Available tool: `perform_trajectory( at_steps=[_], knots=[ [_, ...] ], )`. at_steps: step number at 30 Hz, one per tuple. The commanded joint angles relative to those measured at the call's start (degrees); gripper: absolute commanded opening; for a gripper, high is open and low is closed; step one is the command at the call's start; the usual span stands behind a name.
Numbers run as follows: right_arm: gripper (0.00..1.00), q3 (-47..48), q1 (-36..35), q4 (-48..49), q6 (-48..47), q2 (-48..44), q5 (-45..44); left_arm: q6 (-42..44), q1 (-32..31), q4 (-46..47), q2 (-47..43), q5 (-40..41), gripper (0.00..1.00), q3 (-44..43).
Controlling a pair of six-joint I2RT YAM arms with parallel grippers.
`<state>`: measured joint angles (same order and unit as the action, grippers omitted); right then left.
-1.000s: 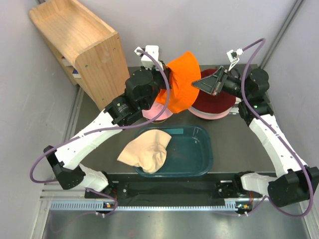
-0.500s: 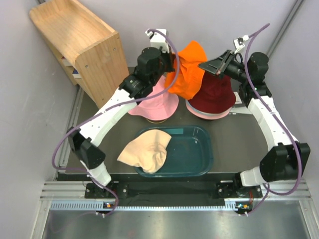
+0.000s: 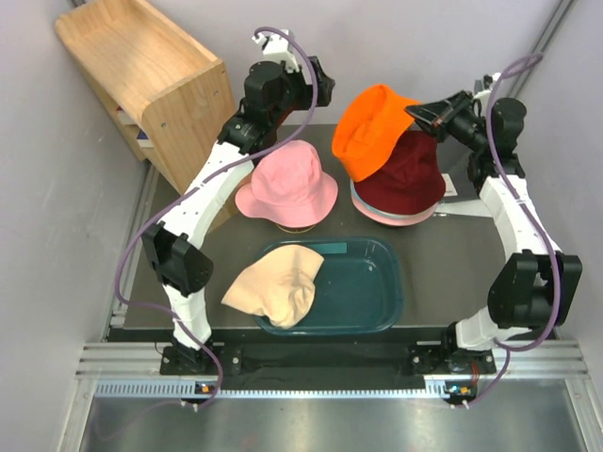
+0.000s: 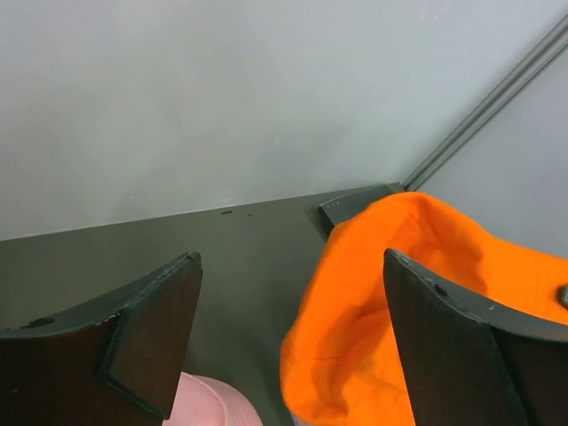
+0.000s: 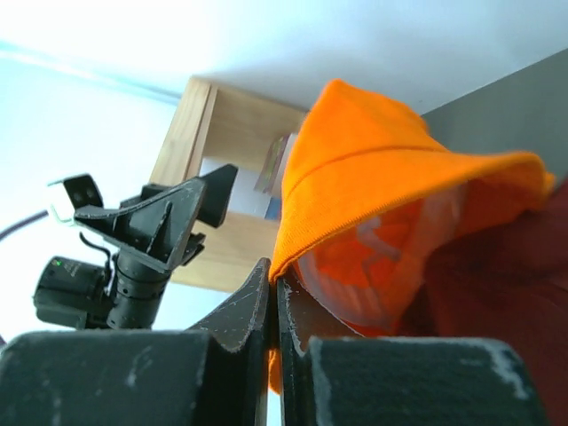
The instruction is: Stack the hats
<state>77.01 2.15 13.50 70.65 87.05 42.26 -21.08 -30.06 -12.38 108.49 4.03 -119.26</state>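
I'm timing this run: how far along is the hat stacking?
Done: the maroon hat tops a pile at back right. In hand: the right claw pinches the orange hat over that pile; the left claw is open. Left: the pink hat and the peach hat on the tub.

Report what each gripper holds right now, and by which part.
The right gripper is shut on the orange hat, pinching the edge of its brim. The left gripper stands open and holds nothing.

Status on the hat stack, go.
Left gripper open, empty. Right gripper shut on orange hat brim, hat over maroon hat. Pink hat, peach hat unstacked; nothing blocking.
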Motion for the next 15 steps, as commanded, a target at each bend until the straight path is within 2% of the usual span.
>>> perform_trajectory(
  at_steps=[1,7,15],
  knots=[
    [0.0,-2.4,2.2,-1.0,1.6,-5.1,-1.4,-4.1,1.1,4.7,0.9,-3.8,0.88,-2.8],
    [0.0,-7.0,5.8,-5.5,0.1,-9.6,-1.2,-5.9,2.5,5.1,2.4,-6.5,0.9,-3.0],
    [0.0,-10.8,6.8,-11.8,-0.3,-15.2,-0.8,-6.1,2.7,3.5,3.4,-10.0,0.91,-3.1]
  ],
)
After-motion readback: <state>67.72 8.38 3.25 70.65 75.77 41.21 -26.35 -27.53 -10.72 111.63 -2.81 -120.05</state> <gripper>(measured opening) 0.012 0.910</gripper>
